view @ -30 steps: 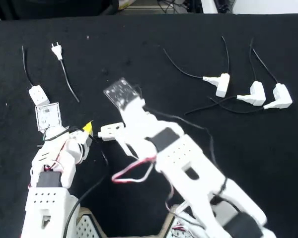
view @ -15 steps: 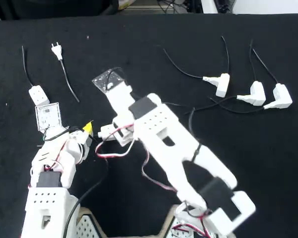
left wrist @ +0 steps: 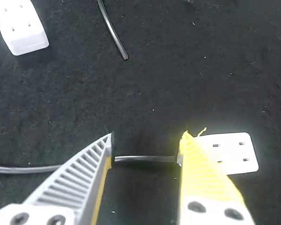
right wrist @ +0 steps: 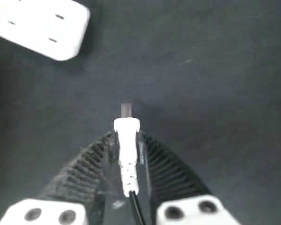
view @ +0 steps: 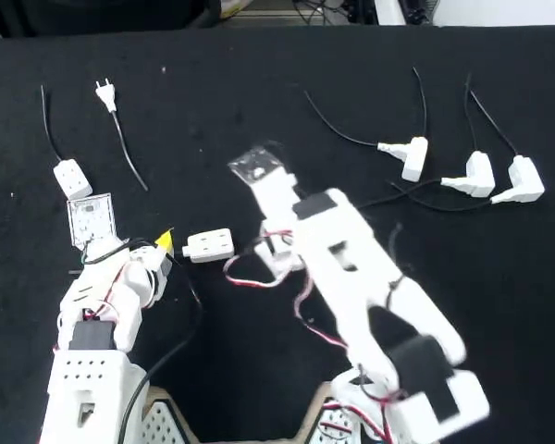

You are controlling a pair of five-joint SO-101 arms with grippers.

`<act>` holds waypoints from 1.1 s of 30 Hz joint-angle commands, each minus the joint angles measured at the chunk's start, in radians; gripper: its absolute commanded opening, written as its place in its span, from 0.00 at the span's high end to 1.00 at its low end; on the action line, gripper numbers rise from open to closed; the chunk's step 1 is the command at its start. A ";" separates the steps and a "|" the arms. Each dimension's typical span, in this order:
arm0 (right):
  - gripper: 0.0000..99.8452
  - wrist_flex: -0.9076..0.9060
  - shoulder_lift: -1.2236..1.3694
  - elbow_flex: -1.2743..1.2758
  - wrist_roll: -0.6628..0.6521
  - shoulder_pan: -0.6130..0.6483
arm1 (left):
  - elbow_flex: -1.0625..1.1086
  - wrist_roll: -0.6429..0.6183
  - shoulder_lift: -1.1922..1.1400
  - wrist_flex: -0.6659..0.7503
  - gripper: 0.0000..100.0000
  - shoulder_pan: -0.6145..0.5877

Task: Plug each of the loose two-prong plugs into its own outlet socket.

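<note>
Two-prong plug [right wrist: 127,150] fitting, carry-to-socket step; entries by size.

1. Table [view: 259,74]: black.
2. Right gripper [right wrist: 126,134]: clenched on the white plug, prongs forward. It is held above the table, near the socket but apart from it.
3. Left gripper [left wrist: 147,140]: released, jaws astride a black cable [left wrist: 143,159] that runs toward the socket.
4. Outlet socket [view: 210,244]: white, lying flat between the arms, slots on its upper face.
5. Plug: not yet seated.

Next move, as judged: lower the plug to the table beside the socket, let it go, then grip it again.
</note>
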State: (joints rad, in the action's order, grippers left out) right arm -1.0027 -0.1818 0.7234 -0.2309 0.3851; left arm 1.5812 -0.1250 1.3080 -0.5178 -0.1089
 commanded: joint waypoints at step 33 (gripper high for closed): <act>0.92 0.265 -0.329 0.467 -0.196 -0.054 | -0.013 0.006 -0.002 0.009 0.77 -0.008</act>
State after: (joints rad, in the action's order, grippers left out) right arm -0.7879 -0.4826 1.1960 -0.4258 0.3468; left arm 1.5812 -0.1250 1.3080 -0.5178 -0.1089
